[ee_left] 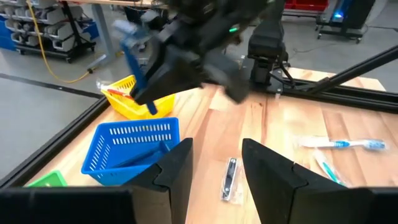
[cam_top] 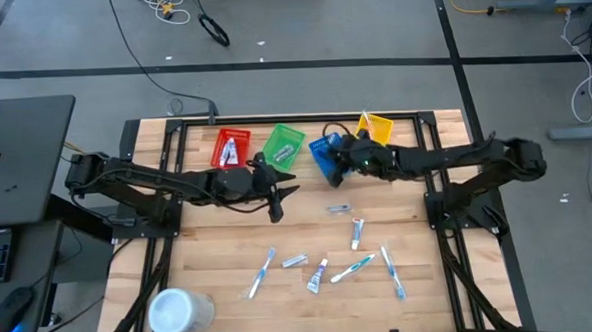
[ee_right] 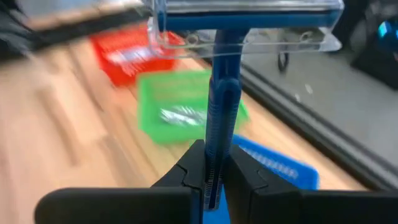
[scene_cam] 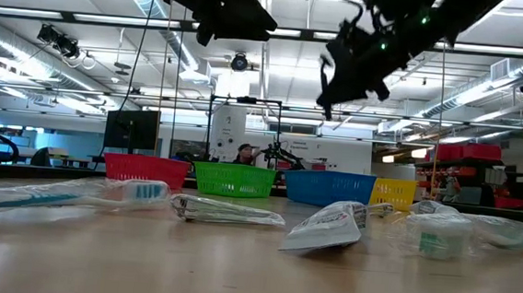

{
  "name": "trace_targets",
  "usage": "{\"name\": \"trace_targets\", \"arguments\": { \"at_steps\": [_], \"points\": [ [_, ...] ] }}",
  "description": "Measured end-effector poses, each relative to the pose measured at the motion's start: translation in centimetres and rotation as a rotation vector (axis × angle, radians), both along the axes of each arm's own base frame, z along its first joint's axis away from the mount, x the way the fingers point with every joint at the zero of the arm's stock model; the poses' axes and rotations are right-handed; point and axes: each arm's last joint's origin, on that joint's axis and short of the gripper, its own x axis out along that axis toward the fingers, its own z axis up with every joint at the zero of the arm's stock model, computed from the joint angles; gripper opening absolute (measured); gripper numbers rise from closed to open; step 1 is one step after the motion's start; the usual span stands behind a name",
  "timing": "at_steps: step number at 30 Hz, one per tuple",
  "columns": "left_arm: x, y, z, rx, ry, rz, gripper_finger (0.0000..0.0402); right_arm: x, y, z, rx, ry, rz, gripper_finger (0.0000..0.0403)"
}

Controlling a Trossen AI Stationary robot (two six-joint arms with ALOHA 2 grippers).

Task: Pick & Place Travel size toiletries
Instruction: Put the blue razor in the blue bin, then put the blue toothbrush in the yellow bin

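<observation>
My right tool [ee_right: 211, 171] is clamped on a blue razor [ee_right: 221, 93], pinching its handle so the clear-capped head stands above the fingers. In the high view the right tool [cam_top: 338, 156] hangs over the blue basket [cam_top: 323, 155], which sits between the green basket [cam_top: 284, 144] and the yellow basket [cam_top: 377, 128] along the far edge of the table [cam_top: 210, 250]; the red basket [cam_top: 229, 147] is at the left end of that row. The red and green baskets each hold some pale items. My left tool [cam_top: 276, 201] waits above the table just in front of the green basket, its fingers [ee_left: 177, 174] apart and holding nothing. A small packaged nail clipper lies on the table a little nearer than the blue basket. Closer to the front edge lie the remaining toiletries: toothbrushes [cam_top: 262, 273] and small tubes [cam_top: 318, 276], scattered near one another. A white tub [cam_top: 174, 311] stands at the front left corner.
</observation>
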Motion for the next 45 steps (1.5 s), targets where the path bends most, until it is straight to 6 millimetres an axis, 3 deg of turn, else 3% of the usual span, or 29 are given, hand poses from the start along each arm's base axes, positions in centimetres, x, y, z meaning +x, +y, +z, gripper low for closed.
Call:
{"name": "trace_targets", "arguments": {
  "at_steps": [9,16,25,35,45],
  "points": [
    [0.0,0.0,0.0,0.004,0.003,0.003,0.0145,-0.1,-4.8,-3.3,0.151,0.101,-0.018,0.0034],
    [0.0,0.0,0.0,0.004,0.003,0.003,0.0144,0.2,-6.9,-6.9,0.234,0.205,-0.051,0.0034],
    [0.0,0.0,0.0,0.004,0.003,0.003,0.0144,0.4,-7.6,-9.5,0.294,0.268,-0.065,0.0078],
    [0.0,0.0,0.0,0.004,0.004,0.004,0.0144,0.4,-7.8,-9.6,0.324,0.264,-0.023,0.0089],
    [-0.1,0.0,-0.2,0.013,0.029,0.001,0.0144,0.7,-7.1,-9.5,0.362,0.242,0.041,0.0149]
  ]
}}
